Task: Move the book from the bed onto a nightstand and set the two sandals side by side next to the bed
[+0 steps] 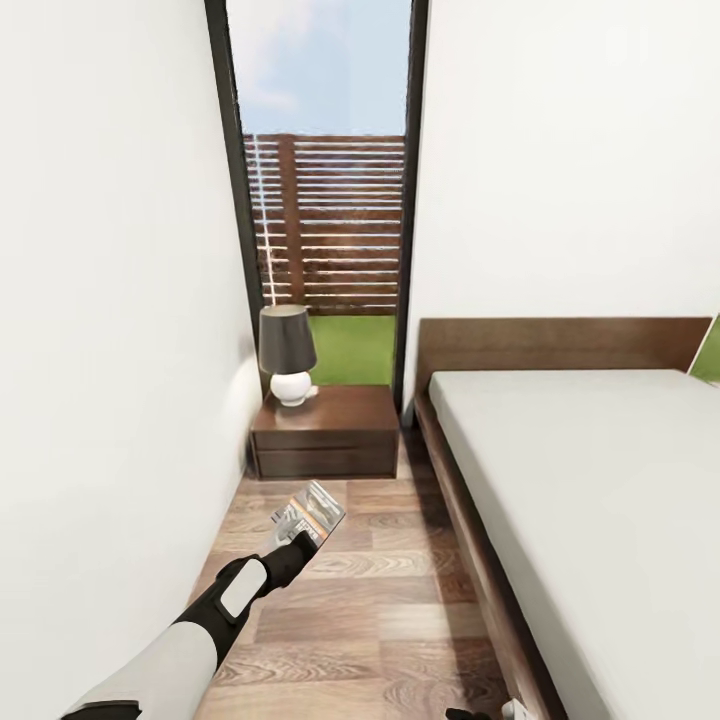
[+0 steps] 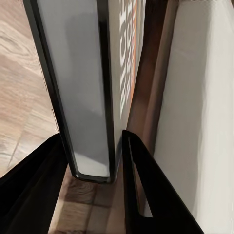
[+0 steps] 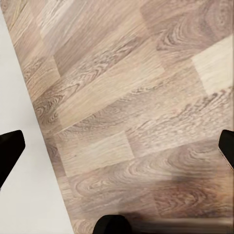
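Left claw (image 1: 296, 541) pinching the book (image 1: 311, 514) by its lower edge, held above the wood floor (image 1: 370, 610) short of the nightstand (image 1: 325, 432), which carries a lamp (image 1: 288, 353). Bed (image 1: 590, 480) alongside at right. Right claw (image 3: 117, 146) spread wide over bare floor.

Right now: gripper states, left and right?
Left gripper: closed on the book, held above the floor short of the nightstand.
Right gripper: open, empty, over the wood floor.
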Available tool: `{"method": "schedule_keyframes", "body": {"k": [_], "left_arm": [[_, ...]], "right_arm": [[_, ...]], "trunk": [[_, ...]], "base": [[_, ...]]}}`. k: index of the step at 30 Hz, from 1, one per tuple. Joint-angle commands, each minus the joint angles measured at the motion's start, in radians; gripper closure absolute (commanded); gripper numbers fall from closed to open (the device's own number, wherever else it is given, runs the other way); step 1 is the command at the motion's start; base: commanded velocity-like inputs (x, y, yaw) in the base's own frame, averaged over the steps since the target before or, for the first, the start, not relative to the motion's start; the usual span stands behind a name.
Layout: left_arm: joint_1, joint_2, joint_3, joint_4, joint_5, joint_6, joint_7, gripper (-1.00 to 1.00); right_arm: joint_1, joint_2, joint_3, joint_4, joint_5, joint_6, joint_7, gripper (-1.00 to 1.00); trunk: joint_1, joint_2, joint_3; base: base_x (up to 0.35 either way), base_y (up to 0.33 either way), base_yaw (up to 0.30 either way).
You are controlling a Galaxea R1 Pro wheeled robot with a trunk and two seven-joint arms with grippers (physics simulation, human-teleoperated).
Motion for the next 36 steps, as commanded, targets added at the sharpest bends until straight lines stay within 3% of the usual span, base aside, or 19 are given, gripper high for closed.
{"method": "schedule_keyframes", "body": {"k": [1, 36], "left_arm": [[-0.001, -0.001, 0.007, -0.001, 0.007, 0.008, -0.002, 1.0], [-0.001, 0.002, 0.006, -0.001, 0.007, 0.009, -0.005, 1.0]], "right_arm": [[-0.001, 0.0, -0.002, 0.002, -0.011, 0.006, 0.004, -1.0], [-0.001, 0.001, -0.001, 0.002, -0.011, 0.005, 0.004, -1.0]], "trunk": [[0.0, -0.001, -0.001], [0.0, -0.001, -0.001]], "base": [[0.2, -0.122, 0.0], [0.204, -0.013, 0.0]]}}
